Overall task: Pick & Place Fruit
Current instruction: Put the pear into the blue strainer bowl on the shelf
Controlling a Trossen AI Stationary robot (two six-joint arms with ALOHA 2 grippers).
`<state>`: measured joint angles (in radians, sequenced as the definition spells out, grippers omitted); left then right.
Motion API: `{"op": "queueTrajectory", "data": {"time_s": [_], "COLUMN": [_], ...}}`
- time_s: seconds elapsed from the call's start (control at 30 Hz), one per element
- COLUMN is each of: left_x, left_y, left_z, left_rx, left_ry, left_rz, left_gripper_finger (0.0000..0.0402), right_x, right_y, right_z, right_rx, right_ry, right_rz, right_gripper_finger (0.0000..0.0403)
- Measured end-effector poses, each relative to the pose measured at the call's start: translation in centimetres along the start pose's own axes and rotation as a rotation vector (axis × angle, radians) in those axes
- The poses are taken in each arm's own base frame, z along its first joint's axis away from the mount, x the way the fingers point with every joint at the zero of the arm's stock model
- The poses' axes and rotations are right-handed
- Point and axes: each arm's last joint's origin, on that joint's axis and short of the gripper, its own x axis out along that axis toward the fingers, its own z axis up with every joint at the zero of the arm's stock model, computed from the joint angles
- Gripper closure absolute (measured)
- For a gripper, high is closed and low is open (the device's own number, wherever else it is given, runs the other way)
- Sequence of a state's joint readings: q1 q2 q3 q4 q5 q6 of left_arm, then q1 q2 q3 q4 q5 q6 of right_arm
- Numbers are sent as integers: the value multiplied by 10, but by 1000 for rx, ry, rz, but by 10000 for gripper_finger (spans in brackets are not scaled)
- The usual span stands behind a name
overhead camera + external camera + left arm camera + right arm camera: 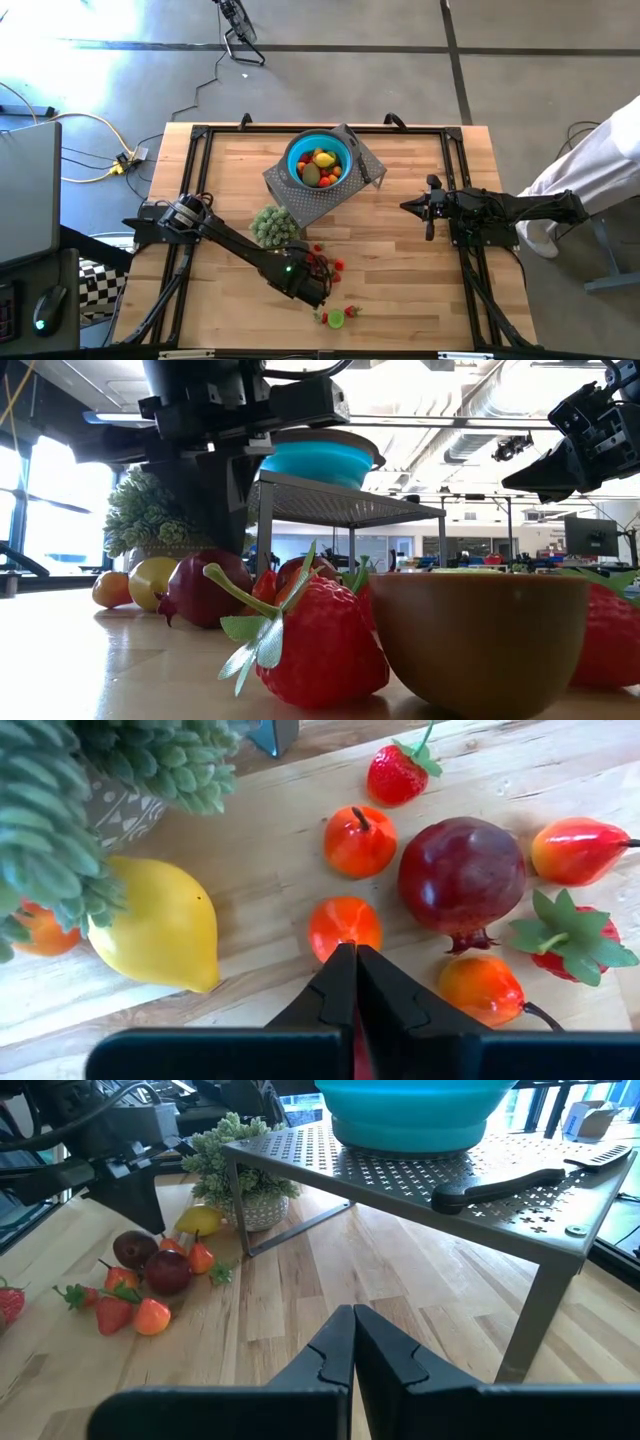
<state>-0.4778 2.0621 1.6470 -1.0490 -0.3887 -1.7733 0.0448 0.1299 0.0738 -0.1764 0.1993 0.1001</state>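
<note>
Beside the potted plant (272,226), your left pincer (354,952) sits closed and empty.
Nearest orange fruit (343,924) lies just ahead of its tips; your right pincer (406,207) waits shut.

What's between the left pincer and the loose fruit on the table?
Nothing visible. The left pincer is shut, tips right at the small orange fruit, with bare wood around it. The dark red fruit and yellow lemon lie to either side, off the line. The potted plant stands beside the cluster, not in the way.

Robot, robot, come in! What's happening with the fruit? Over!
Left hand shut, empty, over loose fruit. Right hand shut, waiting. Some fruit in bowl. Plant close by.
</note>
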Motion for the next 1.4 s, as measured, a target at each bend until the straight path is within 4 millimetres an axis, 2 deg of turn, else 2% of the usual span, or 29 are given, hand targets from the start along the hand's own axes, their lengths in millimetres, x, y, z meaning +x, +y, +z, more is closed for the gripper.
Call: {"op": "queueTrajectory", "data": {"time_s": [0.2,0.3,0.6,1.07,1.23,1.4], "left_x": [-1,-9,-58,-128,-145,-154], "left_y": [0,-4,-16,-35,-32,-31], "left_z": [1,3,22,51,69,100], "left_rx": [50,91,231,469,511,550], "left_ry": [-6,1,-31,-182,-239,-278], "left_rz": [-1,-8,-13,-206,-192,-168], "left_gripper_finger": [401,401,401,401,401,401], "right_x": [0,0,0,0,0,0], "right_y": [0,0,0,0,0,0], "right_z": [0,0,0,0,0,0], "right_rx": [0,0,0,0,0,0], "right_ry": [0,0,0,0,0,0], "right_rz": [0,0,0,0,0,0], "right_gripper_finger": [400,400,400,401,401,401]}}
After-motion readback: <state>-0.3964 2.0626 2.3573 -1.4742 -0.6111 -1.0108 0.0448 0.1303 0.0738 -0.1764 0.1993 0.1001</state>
